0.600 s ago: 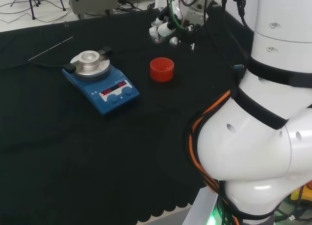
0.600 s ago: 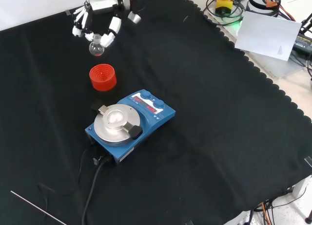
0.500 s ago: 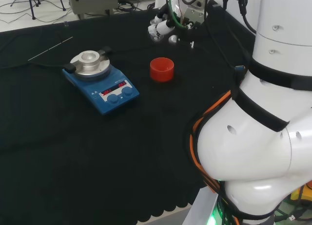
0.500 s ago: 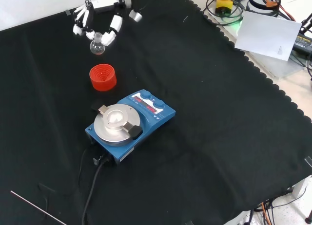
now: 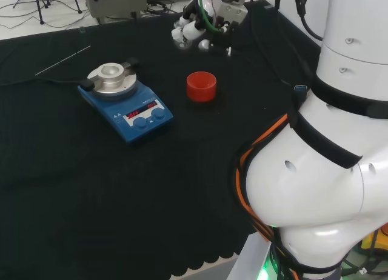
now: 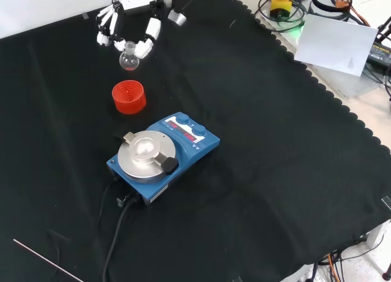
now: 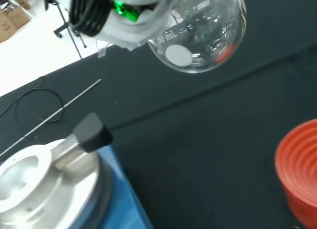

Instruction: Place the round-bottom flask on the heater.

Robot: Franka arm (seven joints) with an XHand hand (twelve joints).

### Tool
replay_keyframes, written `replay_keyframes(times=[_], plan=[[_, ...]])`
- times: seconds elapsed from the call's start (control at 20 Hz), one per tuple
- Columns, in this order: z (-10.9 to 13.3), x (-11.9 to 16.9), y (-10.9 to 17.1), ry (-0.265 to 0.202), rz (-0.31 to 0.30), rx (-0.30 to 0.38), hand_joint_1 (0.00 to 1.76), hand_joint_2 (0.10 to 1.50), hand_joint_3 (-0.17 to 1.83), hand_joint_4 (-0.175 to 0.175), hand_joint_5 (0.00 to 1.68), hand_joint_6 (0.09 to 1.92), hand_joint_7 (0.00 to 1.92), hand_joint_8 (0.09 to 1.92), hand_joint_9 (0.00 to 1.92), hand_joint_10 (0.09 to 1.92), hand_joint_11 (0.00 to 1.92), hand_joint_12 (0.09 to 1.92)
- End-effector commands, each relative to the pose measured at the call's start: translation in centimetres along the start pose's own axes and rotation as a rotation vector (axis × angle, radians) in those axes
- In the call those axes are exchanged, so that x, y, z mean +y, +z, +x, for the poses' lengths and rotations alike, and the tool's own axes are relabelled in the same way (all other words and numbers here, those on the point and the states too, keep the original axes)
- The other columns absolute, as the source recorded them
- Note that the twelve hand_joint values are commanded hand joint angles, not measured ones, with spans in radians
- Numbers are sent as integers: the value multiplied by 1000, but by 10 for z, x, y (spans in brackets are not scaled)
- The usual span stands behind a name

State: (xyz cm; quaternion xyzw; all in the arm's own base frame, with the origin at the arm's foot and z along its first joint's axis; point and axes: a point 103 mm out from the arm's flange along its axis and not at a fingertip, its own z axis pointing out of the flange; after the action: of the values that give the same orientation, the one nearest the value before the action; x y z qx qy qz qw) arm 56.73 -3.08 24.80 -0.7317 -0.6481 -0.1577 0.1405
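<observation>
One clear glass round-bottom flask [image 6: 128,61] hangs by its neck from the hand's [image 6: 131,27] curled fingers, off the black cloth [image 6: 275,148], above the ribbed red stand [image 6: 129,96], with the blue heater [image 6: 160,155] beyond, bare cloth between them.

We see a clear, glossy glass round-bottom flask [image 7: 200,33], a ribbed red plastic ring stand [image 6: 129,96], and a blue heater [image 6: 162,155] with a smooth, brushed silver metal top, all over matt black cloth [image 6: 275,160].
</observation>
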Motion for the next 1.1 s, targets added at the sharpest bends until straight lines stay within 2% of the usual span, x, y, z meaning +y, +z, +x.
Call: replay_keyframes(times=[0.05, 0.6, 0.95, 1.1], plan=[[55, 21, 14, -88, 48, -5, 1103, 677, 680, 175, 1201, 813, 586, 488, 725, 475, 276, 1332], [115, 38, 51, -194, 128, -3, 1107, 665, 694, 175, 1212, 799, 587, 489, 725, 475, 294, 1326], [144, 34, 72, -244, 161, -7, 1107, 663, 696, 175, 1214, 796, 587, 490, 724, 475, 296, 1324], [149, 31, 80, -254, 177, -8, 1108, 662, 697, 175, 1215, 795, 586, 490, 724, 474, 297, 1323]])
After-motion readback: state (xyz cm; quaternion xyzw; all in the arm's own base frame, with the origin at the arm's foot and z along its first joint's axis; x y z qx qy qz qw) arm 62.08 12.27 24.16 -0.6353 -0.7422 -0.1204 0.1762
